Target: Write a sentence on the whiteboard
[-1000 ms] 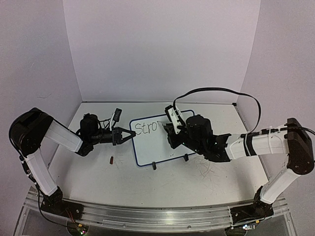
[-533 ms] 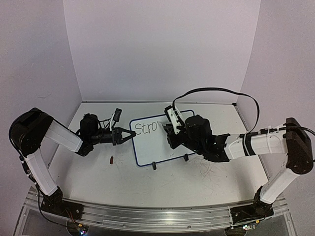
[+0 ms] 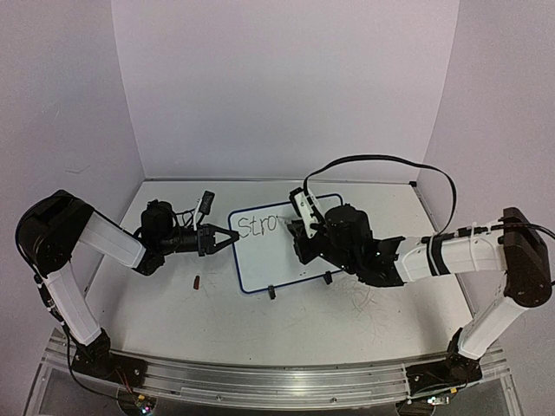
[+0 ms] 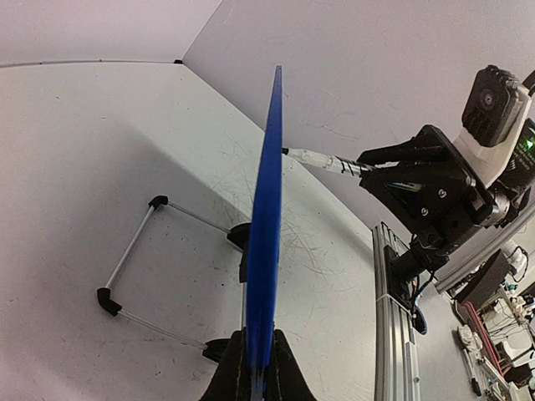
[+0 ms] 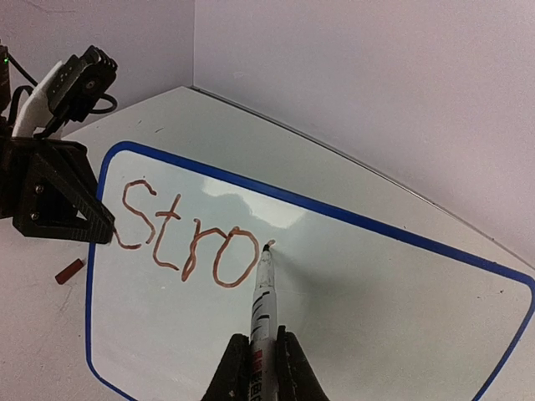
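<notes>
Left arm: elbow raised at far left, forearm running low and rightward over the surface (image 3: 329, 334). Left hand (image 3: 227, 237) closed on the left rim of the board (image 3: 264, 264); in the left wrist view the blue rim sits pinched between the 2 fingers.

Right arm: shoulder high at far right, forearm reaching left across the board's right part. Right hand (image 5: 261, 359) clamped on a marker (image 5: 262, 292), which points away from the wrist, its tip touching the board just right of the last letter.

Board stands tilted mid-surface on 2 black feet at its near edge. Letters (image 5: 180, 238) read "Stro", top left, reddish.

Room: board face right of and below the letters is unwritten. A small red piece (image 3: 197, 282) lies just off the board's near-left corner. Walls close the back and both sides.
</notes>
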Robot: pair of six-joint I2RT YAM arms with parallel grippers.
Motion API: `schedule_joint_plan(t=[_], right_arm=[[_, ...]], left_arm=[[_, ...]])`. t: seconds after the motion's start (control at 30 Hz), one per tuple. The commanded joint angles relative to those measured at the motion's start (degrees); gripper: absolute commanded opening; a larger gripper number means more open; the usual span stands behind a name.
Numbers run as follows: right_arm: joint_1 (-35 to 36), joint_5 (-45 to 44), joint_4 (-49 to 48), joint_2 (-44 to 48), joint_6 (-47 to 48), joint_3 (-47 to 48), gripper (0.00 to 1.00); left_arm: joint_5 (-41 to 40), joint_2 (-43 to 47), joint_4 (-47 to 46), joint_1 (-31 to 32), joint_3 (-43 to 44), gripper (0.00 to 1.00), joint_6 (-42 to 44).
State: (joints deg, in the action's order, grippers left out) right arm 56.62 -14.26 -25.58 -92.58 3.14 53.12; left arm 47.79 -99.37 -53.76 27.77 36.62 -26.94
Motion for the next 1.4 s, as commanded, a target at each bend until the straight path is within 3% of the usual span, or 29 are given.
schedule_joint_plan(t=[0.0, 0.53, 1.37], right_arm=[[0.55, -1.16, 0.49, 1.0, -1.23, -0.76, 0.0], [1.41, -1.05, 0.89, 1.34, -2.7, -2.81, 0.0], [1.04, -4.75, -1.12, -0.84, -2.69, 1.64, 0.0]], left_arm=[[0.69, 1.94, 0.32, 0.19, 0.23, 0.0, 0.66], [0.7, 1.9, 0.5, 0.14, 0.25, 0.0, 0.67], [0.68, 2.53, 0.75, 0.18, -0.24, 0.0, 1.0]])
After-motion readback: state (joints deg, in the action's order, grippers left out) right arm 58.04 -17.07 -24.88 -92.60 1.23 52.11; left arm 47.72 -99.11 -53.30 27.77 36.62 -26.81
